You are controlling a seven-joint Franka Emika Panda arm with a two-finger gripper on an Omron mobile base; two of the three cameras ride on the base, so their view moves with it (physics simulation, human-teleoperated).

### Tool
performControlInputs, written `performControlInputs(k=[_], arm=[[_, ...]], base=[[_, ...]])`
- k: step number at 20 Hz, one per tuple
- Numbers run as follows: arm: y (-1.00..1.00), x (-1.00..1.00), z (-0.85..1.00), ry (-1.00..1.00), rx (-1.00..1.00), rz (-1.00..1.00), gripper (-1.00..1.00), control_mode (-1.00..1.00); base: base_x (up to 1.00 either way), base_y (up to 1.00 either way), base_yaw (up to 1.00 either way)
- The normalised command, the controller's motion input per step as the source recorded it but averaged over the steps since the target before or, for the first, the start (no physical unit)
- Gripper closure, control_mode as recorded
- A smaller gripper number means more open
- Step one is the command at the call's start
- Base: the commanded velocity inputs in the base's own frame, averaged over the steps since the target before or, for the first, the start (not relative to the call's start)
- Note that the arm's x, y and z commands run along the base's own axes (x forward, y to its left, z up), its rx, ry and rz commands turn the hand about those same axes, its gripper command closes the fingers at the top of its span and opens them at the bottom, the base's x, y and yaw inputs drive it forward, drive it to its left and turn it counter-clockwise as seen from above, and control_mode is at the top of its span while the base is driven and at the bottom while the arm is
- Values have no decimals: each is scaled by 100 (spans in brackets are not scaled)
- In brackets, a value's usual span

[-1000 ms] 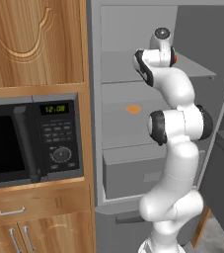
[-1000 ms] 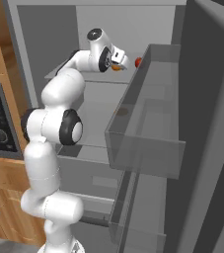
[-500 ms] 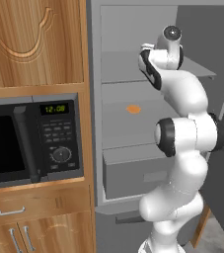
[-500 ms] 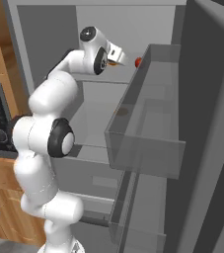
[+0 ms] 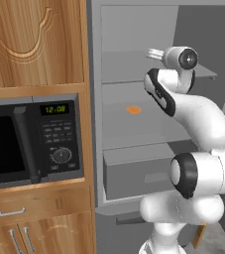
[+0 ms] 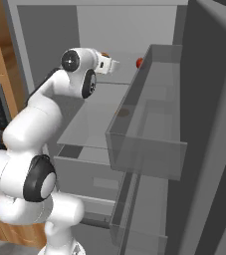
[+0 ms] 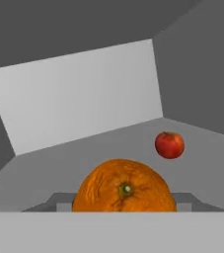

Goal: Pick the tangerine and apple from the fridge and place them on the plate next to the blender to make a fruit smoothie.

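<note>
— Where are we on the fruit job?

— Early, I'd say. Left to right from my base cameras: black microwave (image 5: 29,144) in the wood cabinet, then the open fridge (image 5: 134,59), smooth flat grey shelves. My end effector (image 6: 112,64) is in at the upper shelf, closed on the tangerine (image 7: 125,187): round, dimpled orange skin, right up against the hand camera.

— And the apple?

— Farther right on that shelf, apart from it: apple (image 7: 169,145), glossy red, small. Neither fruit is out of the fridge yet, so both carries to the plate remain.
</note>
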Motion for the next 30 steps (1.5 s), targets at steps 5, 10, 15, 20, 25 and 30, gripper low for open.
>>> performControlInputs(k=[5, 10, 15, 20, 25, 30], arm=[[18, -100, 32, 14, 2, 13, 100, -100], [32, -100, -52, 22, 0, 7, 100, -100], [39, -100, -100, 44, 0, 4, 100, -100], [41, -100, -57, 44, -1, 8, 100, -100], [44, -84, -2, 4, -4, 13, 100, -100], [0, 0, 0, 0, 0, 0, 100, 100]], base=[[0, 0, 0], [0, 0, 0], [0, 0, 0], [0, 0, 0], [0, 0, 0], [-56, 6, 10]])
